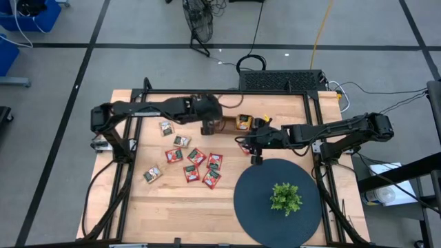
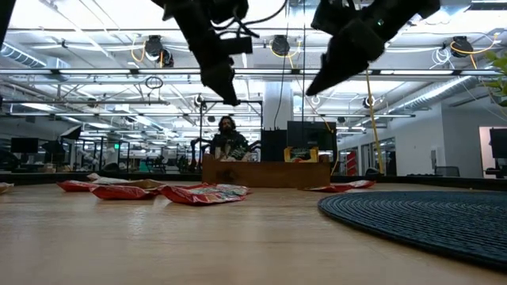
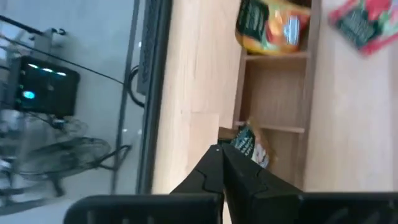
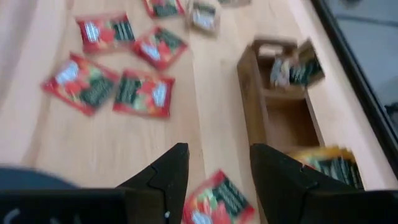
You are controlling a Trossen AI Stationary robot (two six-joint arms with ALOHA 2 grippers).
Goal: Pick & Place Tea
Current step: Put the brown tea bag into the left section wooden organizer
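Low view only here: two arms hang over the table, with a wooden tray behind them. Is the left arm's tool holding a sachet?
Observer: No. The left tool is shut and seems to hold nothing. A grey-green sachet leans in the tray compartment just beyond it.
Operator: Anything else in the tray?
Observer: An orange sachet in the opposite end compartment.
Operator: And the right tool?
Observer: The right tool is open, above a red sachet lying on the table beside the tray.

High view straight down over whole table (image 1: 172,207); low view level across it; both wrist views look close past their claws, sharing the wooden tray (image 4: 273,99).
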